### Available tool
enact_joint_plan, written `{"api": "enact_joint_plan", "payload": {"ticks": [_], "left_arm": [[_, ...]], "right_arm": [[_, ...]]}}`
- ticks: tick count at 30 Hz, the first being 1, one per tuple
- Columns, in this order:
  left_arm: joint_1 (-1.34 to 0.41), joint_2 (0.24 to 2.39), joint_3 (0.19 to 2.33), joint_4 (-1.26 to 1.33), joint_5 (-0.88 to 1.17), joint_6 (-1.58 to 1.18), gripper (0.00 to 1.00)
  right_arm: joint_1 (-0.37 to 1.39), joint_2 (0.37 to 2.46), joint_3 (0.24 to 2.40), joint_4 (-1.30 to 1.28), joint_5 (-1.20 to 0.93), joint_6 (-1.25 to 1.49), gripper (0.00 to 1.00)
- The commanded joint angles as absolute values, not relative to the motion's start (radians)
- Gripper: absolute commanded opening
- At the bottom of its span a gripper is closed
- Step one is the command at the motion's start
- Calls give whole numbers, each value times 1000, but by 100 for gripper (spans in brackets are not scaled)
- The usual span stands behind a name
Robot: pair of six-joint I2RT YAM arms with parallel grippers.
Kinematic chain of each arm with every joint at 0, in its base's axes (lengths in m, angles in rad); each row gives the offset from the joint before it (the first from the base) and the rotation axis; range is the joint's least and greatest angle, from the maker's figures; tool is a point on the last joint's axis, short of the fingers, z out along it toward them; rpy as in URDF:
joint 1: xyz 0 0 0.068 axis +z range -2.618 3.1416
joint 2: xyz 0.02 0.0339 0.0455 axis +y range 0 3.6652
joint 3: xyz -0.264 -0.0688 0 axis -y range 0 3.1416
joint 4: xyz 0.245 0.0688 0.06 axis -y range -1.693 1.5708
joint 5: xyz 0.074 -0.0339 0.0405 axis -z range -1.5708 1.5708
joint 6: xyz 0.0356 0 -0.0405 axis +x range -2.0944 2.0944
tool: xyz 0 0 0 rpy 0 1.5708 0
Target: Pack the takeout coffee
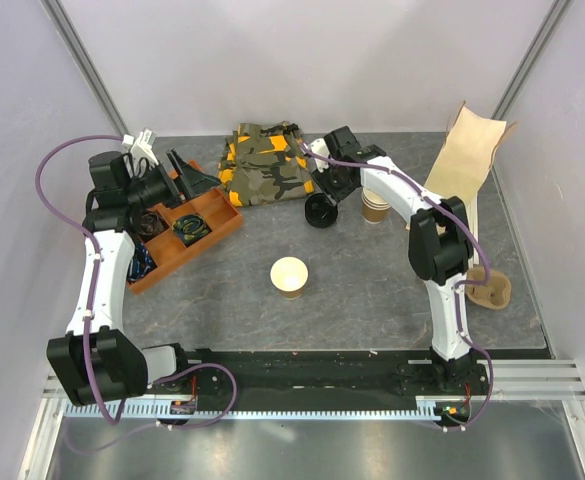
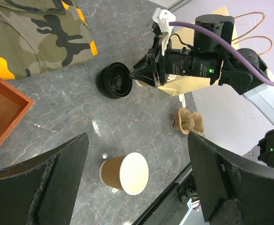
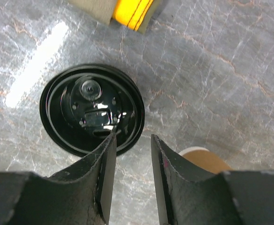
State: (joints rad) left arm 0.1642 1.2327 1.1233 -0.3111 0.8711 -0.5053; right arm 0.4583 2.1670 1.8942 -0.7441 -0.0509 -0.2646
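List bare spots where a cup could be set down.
Bare table between the orange tray and the open cup, and between that cup and the cup carrier. Crowded at the back: camo cloth, black lid, cup stack and right fingers packed together.

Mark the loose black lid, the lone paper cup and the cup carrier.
loose black lid (image 3: 91,108): right wrist view, its centre.
lone paper cup (image 1: 289,272): top view, its white inside.
cup carrier (image 2: 188,121): left wrist view, its middle.
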Motion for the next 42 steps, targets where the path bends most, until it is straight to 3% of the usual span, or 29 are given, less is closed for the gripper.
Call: {"api": "enact_joint_plan", "payload": {"ticks": [1,33,42], "left_arm": [[170,1235,1152,-273,896,-525,93],[169,1239,1131,-258,897,-532,92],[170,1244,1134,-256,899,-537,92]], "right_arm": [[453,2200,1953,-727,-52,-252,43],[440,2237,1970,-726,-58,-259,26],[439,2226,1979,-735,-63,-258,5]]}}
